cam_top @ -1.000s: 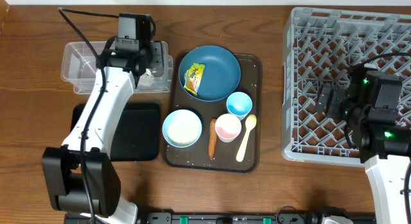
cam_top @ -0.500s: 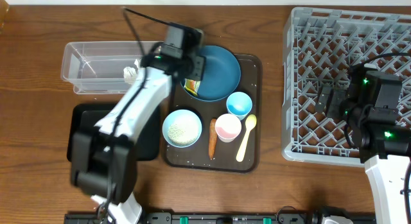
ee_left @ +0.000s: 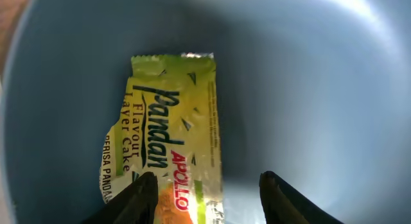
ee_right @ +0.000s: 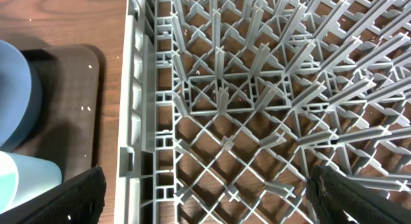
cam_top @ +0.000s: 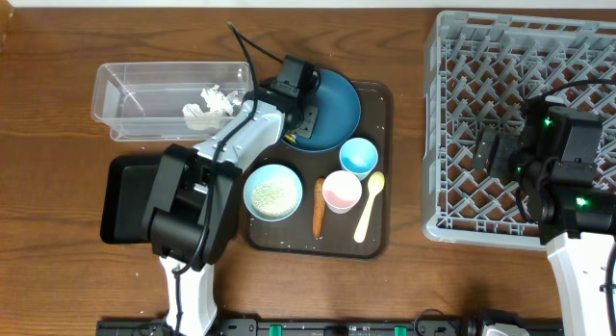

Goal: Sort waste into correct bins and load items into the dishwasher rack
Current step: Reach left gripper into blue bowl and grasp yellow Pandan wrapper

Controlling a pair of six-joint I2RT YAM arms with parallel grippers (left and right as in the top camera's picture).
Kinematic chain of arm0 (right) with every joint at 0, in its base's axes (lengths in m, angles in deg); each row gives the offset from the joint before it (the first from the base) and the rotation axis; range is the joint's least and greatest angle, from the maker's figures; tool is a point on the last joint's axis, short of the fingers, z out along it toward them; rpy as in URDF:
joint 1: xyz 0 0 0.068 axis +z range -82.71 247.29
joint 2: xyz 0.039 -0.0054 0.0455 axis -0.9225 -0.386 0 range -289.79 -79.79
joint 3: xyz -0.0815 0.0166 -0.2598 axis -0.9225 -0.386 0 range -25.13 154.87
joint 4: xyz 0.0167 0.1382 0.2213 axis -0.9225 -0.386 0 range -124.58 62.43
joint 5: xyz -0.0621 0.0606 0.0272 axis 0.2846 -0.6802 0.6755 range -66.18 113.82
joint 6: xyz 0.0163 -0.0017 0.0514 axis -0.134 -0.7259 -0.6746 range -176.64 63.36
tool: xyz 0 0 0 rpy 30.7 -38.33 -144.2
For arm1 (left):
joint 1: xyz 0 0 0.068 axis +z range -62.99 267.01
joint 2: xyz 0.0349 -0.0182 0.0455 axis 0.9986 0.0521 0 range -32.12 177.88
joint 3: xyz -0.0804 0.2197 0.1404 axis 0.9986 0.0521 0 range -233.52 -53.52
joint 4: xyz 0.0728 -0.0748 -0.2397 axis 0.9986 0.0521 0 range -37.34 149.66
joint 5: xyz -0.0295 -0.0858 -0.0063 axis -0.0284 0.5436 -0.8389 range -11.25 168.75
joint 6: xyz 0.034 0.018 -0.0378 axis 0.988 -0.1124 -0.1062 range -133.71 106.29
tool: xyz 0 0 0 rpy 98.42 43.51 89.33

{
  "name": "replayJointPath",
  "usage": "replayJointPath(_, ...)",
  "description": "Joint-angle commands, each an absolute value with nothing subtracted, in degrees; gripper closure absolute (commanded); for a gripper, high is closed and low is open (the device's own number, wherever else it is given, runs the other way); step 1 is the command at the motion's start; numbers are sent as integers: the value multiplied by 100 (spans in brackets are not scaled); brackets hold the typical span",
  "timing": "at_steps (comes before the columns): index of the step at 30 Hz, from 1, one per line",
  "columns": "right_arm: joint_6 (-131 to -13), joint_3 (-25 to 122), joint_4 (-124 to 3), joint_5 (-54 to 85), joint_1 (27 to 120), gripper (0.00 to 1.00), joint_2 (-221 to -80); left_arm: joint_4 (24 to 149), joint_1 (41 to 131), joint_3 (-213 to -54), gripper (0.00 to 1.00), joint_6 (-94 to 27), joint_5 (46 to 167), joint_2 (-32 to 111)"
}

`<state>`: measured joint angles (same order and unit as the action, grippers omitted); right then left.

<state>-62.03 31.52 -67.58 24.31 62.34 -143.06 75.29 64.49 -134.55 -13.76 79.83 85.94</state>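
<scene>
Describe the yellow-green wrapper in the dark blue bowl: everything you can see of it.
The yellow-green wrapper is a glossy thin packet printed "Pandan Flavour Layer Cake" in dark green, with red "APOLLO" and an orange patch near its lower end. Top edge silvery, left edge ragged. It lies creased, nearly flat, inside the large dark blue bowl. The open left gripper hangs over its lower end, not closed on it.

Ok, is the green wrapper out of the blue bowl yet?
No, it is in it: the yellow-green wrapper lies on the floor of the dark blue bowl, left gripper open over it.
</scene>
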Motion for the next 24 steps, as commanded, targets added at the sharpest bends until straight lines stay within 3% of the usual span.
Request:
replayJointPath(1, -6128, 3283, -6767, 2444, 6352, 1, -14310, 7518, 6442, -13438, 46, -1328, 7808, 8721)
replayJointPath(8, -6128, 3283, -6767, 2444, 6352, 1, -14308, 7459, 6442, -13438, 48, -1328, 7806, 8856)
replayJointPath(15, -6128, 3283, -6767, 2446, 6352, 1, -14308, 7486, 6442, -13435, 65, -1330, 7806, 8858)
replayJointPath(18, -6128, 3283, -6767, 2444, 6352, 1, -14308, 7483, 6442, -13435, 76, -1330, 7806, 8889)
replayJointPath(20, -6128, 3283, -6767, 2444, 6352, 1, -14308, 7486, 6442, -13435, 88, -1330, 7806, 8920)
replayJointPath(24, -6128, 3283, -6767, 2444, 6352, 1, -14310, 7477, 6442, -13438, 94, -1330, 7806, 8904)
